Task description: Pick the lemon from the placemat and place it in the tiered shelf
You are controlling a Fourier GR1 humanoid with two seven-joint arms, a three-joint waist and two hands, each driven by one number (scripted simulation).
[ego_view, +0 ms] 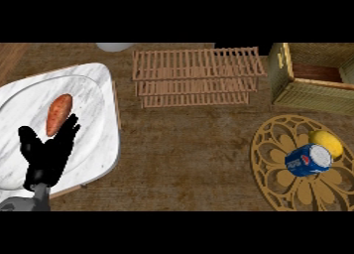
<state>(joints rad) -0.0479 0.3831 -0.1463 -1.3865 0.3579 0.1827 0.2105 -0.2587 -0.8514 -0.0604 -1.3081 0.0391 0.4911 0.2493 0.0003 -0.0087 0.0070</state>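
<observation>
The yellow lemon [327,141] lies on the round golden cut-out placemat [278,171] at the right, partly behind a blue soda can [308,159] lying beside it. The wooden slatted tiered shelf [197,76] stands at the top centre. My left hand [46,151] rests open at the lower left, fingers up, over the marble board, far from the lemon. Just the fingertips of my right hand show at the right edge.
A white marble board [91,89] at the left carries an orange sweet potato [59,113]. A wicker basket [319,79] stands at the top right, beside the shelf. A pale round object [115,46] peeks in at the top edge.
</observation>
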